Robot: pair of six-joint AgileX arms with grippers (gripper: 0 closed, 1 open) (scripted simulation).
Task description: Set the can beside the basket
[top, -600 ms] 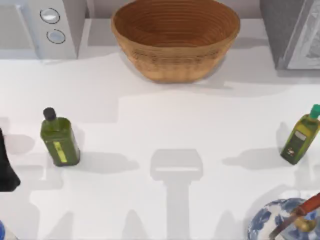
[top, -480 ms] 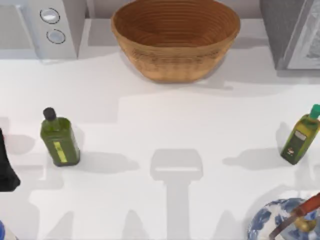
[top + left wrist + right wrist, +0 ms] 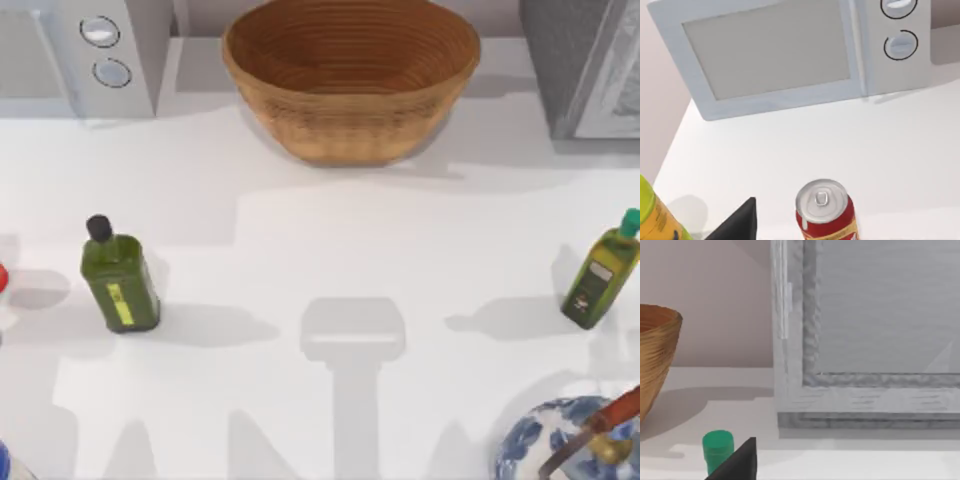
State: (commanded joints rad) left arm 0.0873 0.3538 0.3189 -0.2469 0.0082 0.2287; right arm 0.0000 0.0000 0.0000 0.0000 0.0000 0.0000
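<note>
Can [image 3: 825,210] is seen upright from the left wrist view, silver top facing the camera, long axis standing on the table [image 3: 330,260]; its lower part is cut off by the picture's edge. In the top view only a red sliver of it [image 3: 2,277] is seen at the far left edge. One dark finger [image 3: 737,224] of the left gripper is seen just beside the can, apart from it; how wide the jaws stand cannot be told. A microwave [image 3: 790,50] stands beyond the can. Left of the finger a yellow-green object [image 3: 655,215] is cut off. A green bottle [image 3: 119,278] stands near the can. The basket [image 3: 350,78] sits well apart from the can at the back. One finger [image 3: 735,462] of the right gripper is seen near another bottle's green cap [image 3: 717,446]; its opening cannot be told.
</note>
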